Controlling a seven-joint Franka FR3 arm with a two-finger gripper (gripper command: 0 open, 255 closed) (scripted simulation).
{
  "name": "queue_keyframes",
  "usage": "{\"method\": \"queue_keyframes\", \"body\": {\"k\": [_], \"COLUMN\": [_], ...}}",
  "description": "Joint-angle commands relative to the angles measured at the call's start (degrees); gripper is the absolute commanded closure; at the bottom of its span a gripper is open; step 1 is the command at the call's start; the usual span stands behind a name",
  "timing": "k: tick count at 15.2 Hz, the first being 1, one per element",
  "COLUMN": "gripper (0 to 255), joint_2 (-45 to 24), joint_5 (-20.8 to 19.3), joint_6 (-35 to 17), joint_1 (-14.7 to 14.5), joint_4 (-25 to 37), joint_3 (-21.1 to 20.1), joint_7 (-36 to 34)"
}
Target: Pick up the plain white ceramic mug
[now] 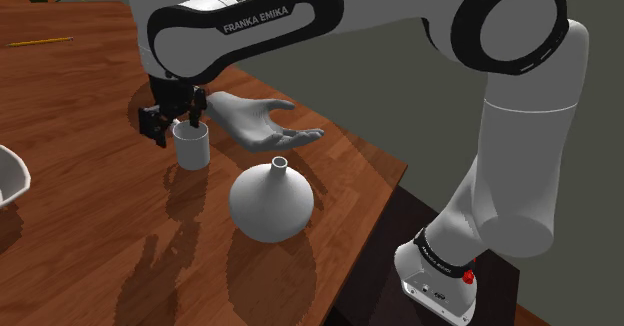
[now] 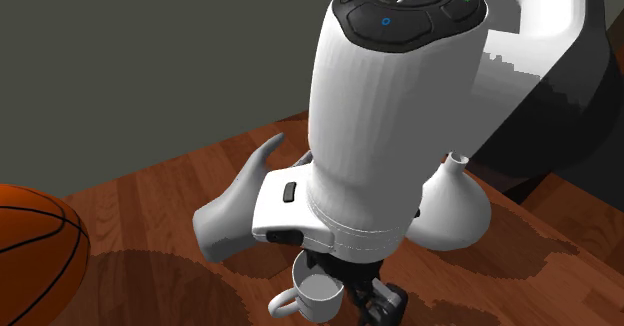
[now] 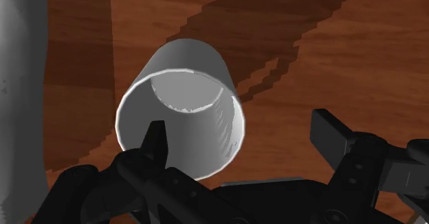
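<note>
The jaws are standing open and gripping nothing: one finger point(image 3: 155, 143) is dipping inside the rim of the single white mug point(image 3: 185, 113), the other is hanging outside its wall, apart from it, and the mug is sitting upright on the wooden desk point(image 1: 90, 264) right beneath them. Just past the jaws one pale model hand point(image 1: 255, 119) is lying on the desk, and a little farther out one round white vase point(image 1: 271, 202) is standing. Well away from the jaws, one yellow pencil point(image 1: 40, 41) is lying and one orange basketball point(image 2: 35, 249) is resting.
</note>
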State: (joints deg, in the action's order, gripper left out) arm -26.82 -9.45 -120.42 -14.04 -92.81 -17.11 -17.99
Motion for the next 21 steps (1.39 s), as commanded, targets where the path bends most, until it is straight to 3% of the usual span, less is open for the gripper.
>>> {"method": "queue_keyframes", "body": {"k": [1, 7, 8, 17, 21], "gripper": [0, 0, 255, 255, 255], "joint_2": [-0.84, -2.37, -2.35, -2.38, -1.03], "joint_5": [-0.33, -0.93, -0.92, -0.93, -0.41], "joint_6": [-1.14, -3.93, -4.0, -3.93, -1.5], "joint_1": [-0.25, -0.41, -0.38, -0.41, -0.27], "joint_4": [-0.3, -1.61, -1.7, -1.61, -0.48], "joint_3": [0.11, 0.44, 0.45, 0.44, 0.15], "joint_7": [-0.35, -0.74, -0.71, -0.74, -0.39]}}
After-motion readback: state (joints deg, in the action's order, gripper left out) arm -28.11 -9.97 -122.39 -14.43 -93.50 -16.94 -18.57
